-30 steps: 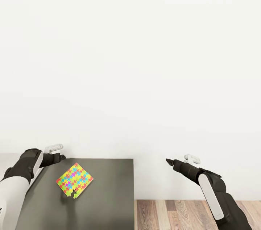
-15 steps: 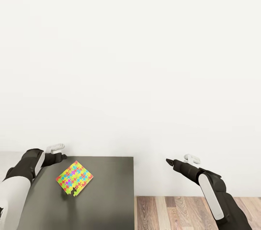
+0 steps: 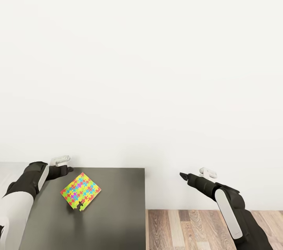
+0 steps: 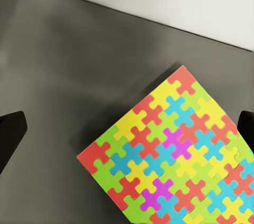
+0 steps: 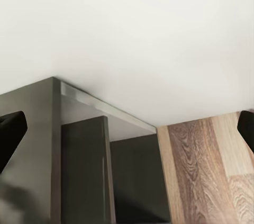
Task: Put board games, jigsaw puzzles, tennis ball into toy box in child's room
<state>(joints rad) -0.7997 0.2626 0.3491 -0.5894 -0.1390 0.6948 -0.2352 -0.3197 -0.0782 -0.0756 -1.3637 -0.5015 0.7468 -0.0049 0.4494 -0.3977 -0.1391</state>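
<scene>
Multicoloured flat jigsaw puzzle square lies on the dark grey table top, near the white wall. Left gripper hovers just beside it, fingers spread. Right gripper hangs spread above wood-plank floor.

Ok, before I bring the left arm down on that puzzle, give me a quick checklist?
1. Puzzle lying flat on the dark table: ok.
2. Left gripper open: ok, fingertips wide apart in the left wrist view.
3. Left gripper over the puzzle: not ok, it sits beside the puzzle's far corner.
4. Right gripper out of the way: ok, off the table's edge, open.
5. Toy box location: cannot tell.
</scene>
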